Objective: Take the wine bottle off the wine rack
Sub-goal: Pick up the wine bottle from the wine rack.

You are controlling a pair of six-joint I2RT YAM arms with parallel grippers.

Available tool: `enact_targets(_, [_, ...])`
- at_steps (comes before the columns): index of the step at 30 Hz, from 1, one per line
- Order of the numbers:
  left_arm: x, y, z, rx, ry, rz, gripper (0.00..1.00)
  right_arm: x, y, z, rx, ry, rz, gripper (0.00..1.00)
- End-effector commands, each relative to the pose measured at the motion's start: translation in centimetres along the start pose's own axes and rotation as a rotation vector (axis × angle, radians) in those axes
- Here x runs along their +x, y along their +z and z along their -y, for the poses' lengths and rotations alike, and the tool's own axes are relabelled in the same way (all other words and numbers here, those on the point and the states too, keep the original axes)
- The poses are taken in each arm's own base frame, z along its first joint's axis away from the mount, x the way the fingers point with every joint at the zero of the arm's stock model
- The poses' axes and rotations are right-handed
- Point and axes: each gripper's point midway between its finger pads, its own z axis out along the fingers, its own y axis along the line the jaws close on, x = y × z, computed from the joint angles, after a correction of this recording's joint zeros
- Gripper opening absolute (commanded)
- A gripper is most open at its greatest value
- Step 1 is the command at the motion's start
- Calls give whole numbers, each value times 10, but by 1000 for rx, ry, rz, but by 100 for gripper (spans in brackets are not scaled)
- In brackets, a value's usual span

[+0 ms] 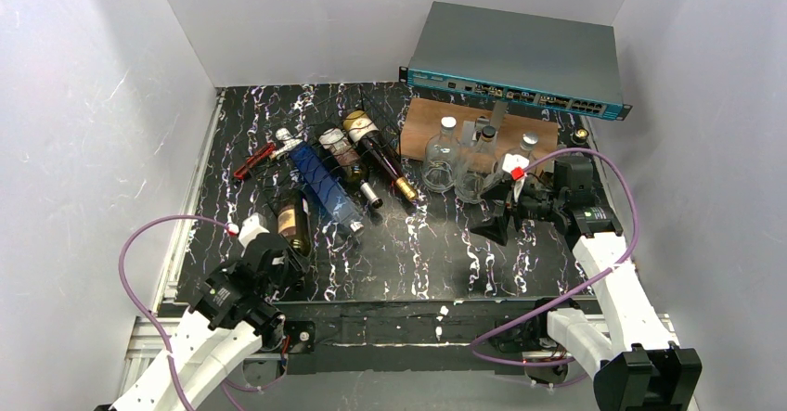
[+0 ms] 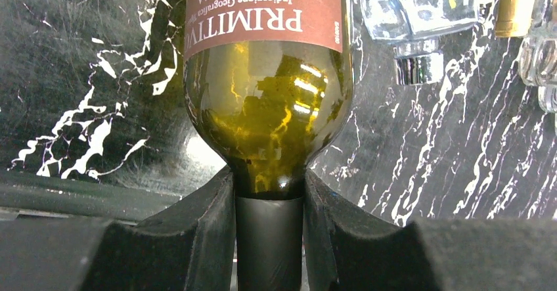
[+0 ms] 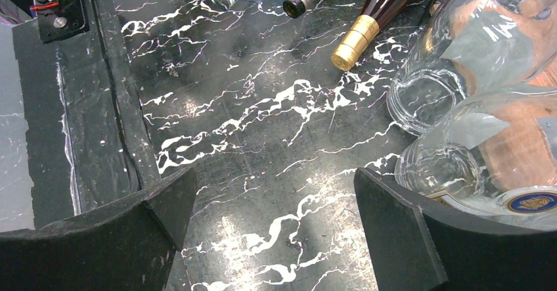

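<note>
Now left gripper (image 2: 269,189) clamps black-capped neck of olive-green, rust-labelled wine bottle (image 2: 266,100); right gripper (image 3: 276,196) gapes open.

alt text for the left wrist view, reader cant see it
The left gripper is shut on the dark-capped neck of a green wine bottle with a reddish-brown label, seen against the black marbled table. A clear bottle shows at the upper right.

Bare tabletop (image 1: 418,263) at lower centre leaves open passage. Left of it, the wine bottle (image 1: 295,227) and 3 other lying bottles (image 1: 320,184) block the way; upper right, 3 clear glass bottles (image 1: 445,165) stand close together.
</note>
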Motion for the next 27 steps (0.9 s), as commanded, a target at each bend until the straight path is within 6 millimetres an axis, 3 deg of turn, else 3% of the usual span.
enact_targets(1, [-22, -21, 13, 58, -28, 68, 0, -4, 2, -7, -38, -40, 20, 99])
enact_targets(27, [12, -55, 24, 124, -52, -165, 0, 2, 9, -18, -99, -61, -10, 98])
